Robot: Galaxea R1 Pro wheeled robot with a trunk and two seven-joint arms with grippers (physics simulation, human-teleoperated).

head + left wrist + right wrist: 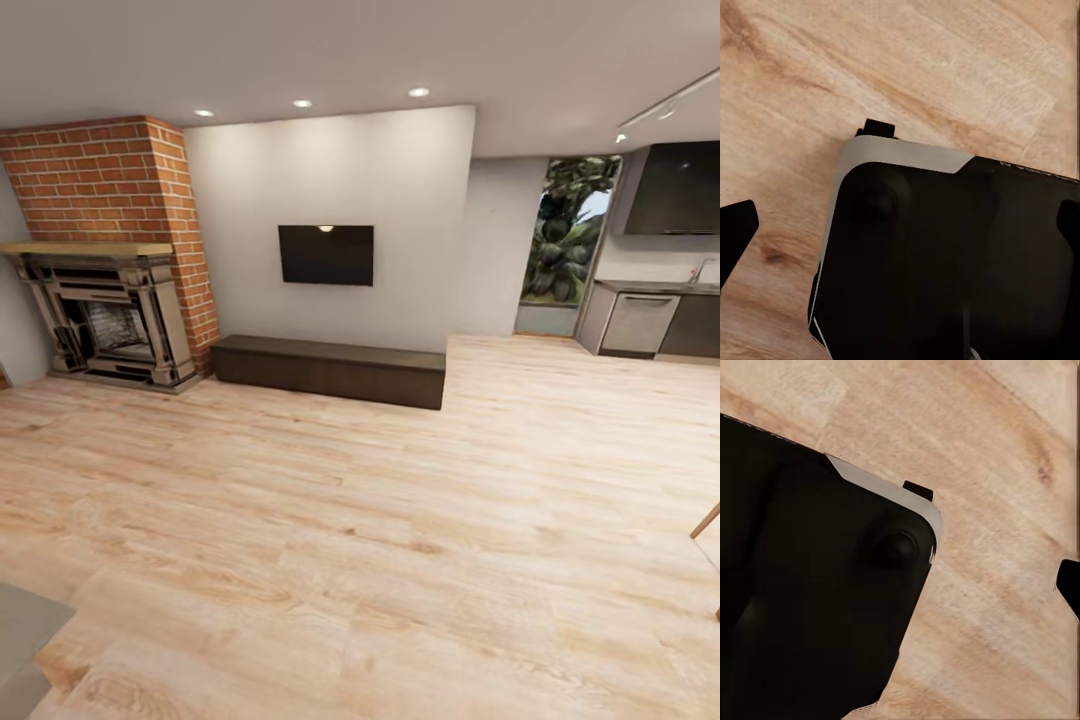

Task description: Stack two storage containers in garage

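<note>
I am in the living room, on its light wood-plank floor (400, 520). Ahead stand the red brick fireplace (110, 320), the black wall TV (326, 254) and the long dark bench (330, 368). The storage containers and the garage are out of view. My left gripper (900, 232) hangs open over my own dark base (945, 255), with black fingertips (735, 232) at both edges of its wrist view and nothing between them. My right gripper (900, 585) is open too and holds nothing. One of its fingertips (1069, 585) shows at the frame edge above the planks.
A kitchen counter with grey cabinets (650, 320) lies at the far right, beside a tall window with foliage (565, 245). A grey flat piece (25, 620) sits at the lower left, and a wooden leg (705, 520) pokes in at the right edge. Wide wood floor lies ahead.
</note>
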